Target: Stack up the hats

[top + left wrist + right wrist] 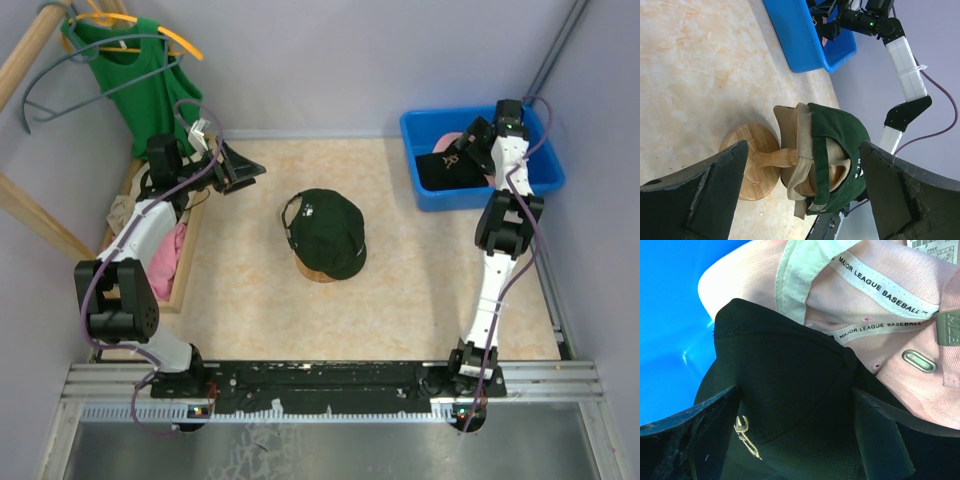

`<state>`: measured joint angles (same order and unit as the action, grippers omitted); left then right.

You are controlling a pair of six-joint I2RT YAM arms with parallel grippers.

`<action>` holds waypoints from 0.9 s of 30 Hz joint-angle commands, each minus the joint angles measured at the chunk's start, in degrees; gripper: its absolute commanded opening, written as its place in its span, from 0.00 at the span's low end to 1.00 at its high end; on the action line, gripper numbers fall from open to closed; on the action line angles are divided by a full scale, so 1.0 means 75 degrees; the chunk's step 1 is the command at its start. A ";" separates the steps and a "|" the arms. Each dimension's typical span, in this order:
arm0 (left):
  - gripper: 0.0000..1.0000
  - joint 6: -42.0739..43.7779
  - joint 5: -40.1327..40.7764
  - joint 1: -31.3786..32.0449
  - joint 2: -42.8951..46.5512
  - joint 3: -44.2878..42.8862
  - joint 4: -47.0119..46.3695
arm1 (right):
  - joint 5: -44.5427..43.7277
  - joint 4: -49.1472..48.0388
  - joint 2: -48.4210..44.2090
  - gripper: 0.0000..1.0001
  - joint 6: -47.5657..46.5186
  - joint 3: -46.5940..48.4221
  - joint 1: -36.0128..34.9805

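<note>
Left arm: base at near left, elbow folded up near the left edge, forearm running to the far left, wrist turned so the left gripper (250,170) points right toward mid-table; it hangs above the table (240,300), well apart from the caps; jaws spread wide, nothing between them. Mid-table: wooden stand (752,170) upright on its round base; tan cap (790,125) on its head, dark green cap (325,230) pulled over the tan one, so only the tan brim edge and back strap show beneath in the left wrist view. Right arm: base at near right, stretched long along the right edge, elbow raised about halfway, wrist bent down and leftward into the blue bin (540,185) at far right. Right gripper (795,390) low over the black cap (790,355), one finger either side of the crown, jaws apart; cannot tell whether the pads press the fabric; gold emblem (747,437) between the fingers, toward the left one. Black cap lies partly on the pink cap (930,390), which is upturned in the bin, its inner seam tape and back strap showing.
</note>
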<state>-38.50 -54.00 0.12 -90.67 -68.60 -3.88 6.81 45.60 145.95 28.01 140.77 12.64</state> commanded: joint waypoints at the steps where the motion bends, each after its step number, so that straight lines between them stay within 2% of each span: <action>1: 0.97 0.0105 -0.0018 -0.0016 -0.0109 -0.0193 -0.0085 | 0.0157 0.0432 -0.0068 0.82 -0.0452 0.0011 -0.0126; 3: 0.97 0.0073 -0.0030 -0.0016 -0.0098 -0.0219 -0.0115 | 0.0190 0.0379 -0.0226 0.69 -0.0459 -0.0064 -0.0139; 6: 0.94 0.0059 -0.0053 -0.0016 -0.0098 -0.0359 -0.0088 | 0.0163 0.0365 -0.0524 0.31 -0.0462 -0.0061 -0.0151; 7: 0.92 0.0059 -0.0060 -0.0016 -0.0098 -0.0410 -0.0090 | 0.0150 0.0365 -0.0660 0.22 -0.0492 -0.0064 -0.0157; 10: 0.84 0.0037 -0.0098 -0.0016 -0.0104 -0.0594 -0.0058 | 0.0164 0.0400 -0.1098 0.03 -0.0558 -0.0072 -0.0152; 11: 0.82 0.0008 -0.0111 -0.0016 -0.0084 -0.0651 -0.0064 | 0.0188 0.0406 -0.1259 0.00 -0.0578 -0.0077 -0.0154; 17: 0.78 -0.0017 -0.0195 0.0032 0.0109 -0.1074 -0.0112 | 0.0484 0.0255 -0.2288 0.00 -0.0587 -0.0149 -0.0082; 23: 0.91 0.0235 -0.0516 0.0060 0.0365 -0.1485 -0.0458 | 0.1363 -0.0047 -0.3052 0.00 -0.0326 -0.0175 0.0053; 27: 0.93 -0.0099 -0.1292 0.0208 0.0248 -0.1974 -0.1095 | 0.2825 -0.0096 -0.3519 0.00 -0.0197 -0.0241 0.0038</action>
<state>-38.35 -57.25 0.51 -90.45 -78.72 -5.78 15.97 47.62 125.64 25.10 137.99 12.67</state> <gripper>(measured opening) 0.925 0.048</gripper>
